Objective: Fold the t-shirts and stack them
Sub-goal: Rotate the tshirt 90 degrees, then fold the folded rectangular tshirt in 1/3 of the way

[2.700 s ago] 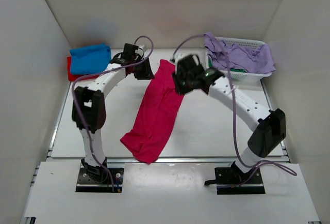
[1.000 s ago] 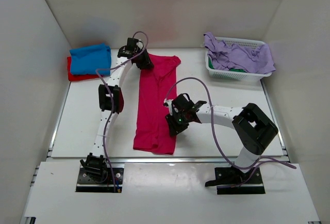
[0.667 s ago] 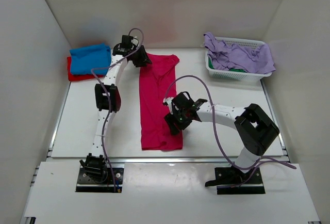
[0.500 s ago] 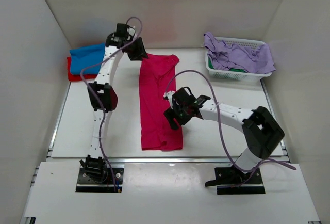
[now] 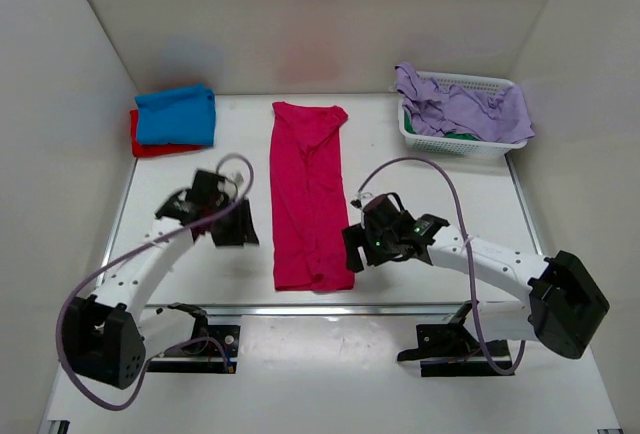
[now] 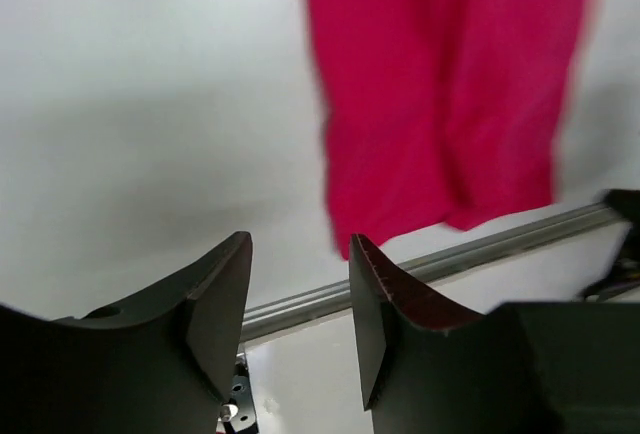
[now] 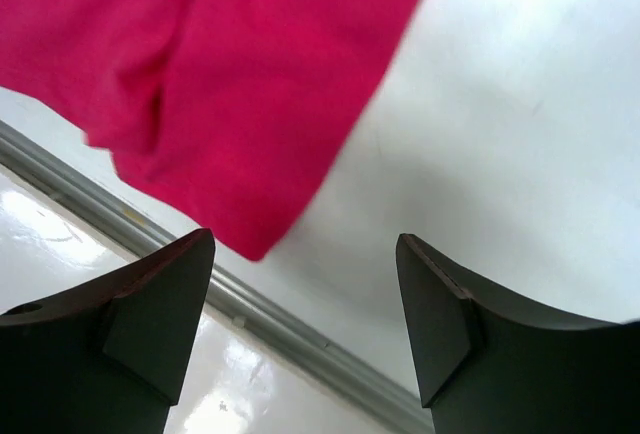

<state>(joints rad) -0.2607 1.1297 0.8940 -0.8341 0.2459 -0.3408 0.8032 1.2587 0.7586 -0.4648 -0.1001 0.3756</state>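
Across the middle of the white worktop (image 5: 440,214) lies the crimson t-shirt (image 5: 310,194), already narrowed to a long strip, its long axis running from the near edge straight away toward the back wall. It is soft, matte cloth, lightly creased along a central ridge, and its near hem sits just short of the metal rail. At the far right a white slatted basket (image 5: 450,145) holds rumpled lilac cloth (image 5: 470,109). At the far left a folded blue shirt (image 5: 176,114) rests on a red shirt (image 5: 145,144). The near hem falls between the two arms. The left fingers (image 6: 215,304) hang to its left with bare worktop between, spread and holding nothing. The right fingers (image 7: 160,304) hover just beside the near right corner, spread wide and likewise empty. The right arm is the nearer (probably the one to take that corner), and a crosswise fold would carry this hem away toward the far end.
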